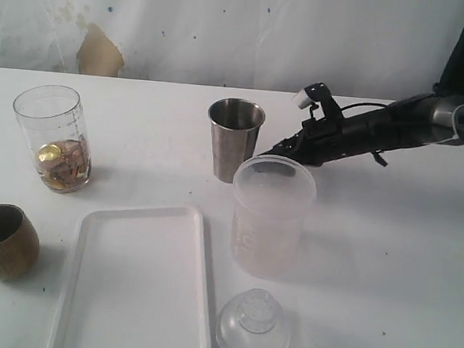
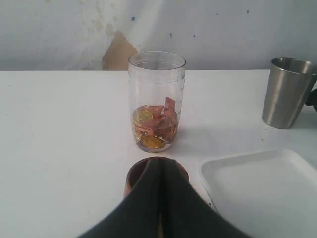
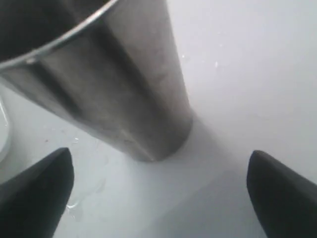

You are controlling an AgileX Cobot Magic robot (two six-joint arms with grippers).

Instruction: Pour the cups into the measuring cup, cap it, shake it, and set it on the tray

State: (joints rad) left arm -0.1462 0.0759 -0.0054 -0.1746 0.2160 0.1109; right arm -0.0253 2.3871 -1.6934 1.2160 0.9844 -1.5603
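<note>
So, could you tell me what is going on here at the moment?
The right gripper is open and backing away from the steel tumbler, which stands on the table, already let go. The left gripper is shut and empty, well back from the wooden cup. The measuring cup is uncapped, with gold and red pieces at its bottom. A clear lid lies beside the tray, which has nothing on it.

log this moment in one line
right claw: open, facing steel tumbler, no grip | left claw: shut, empty | measuring cup: uncapped, gold pieces inside
</note>
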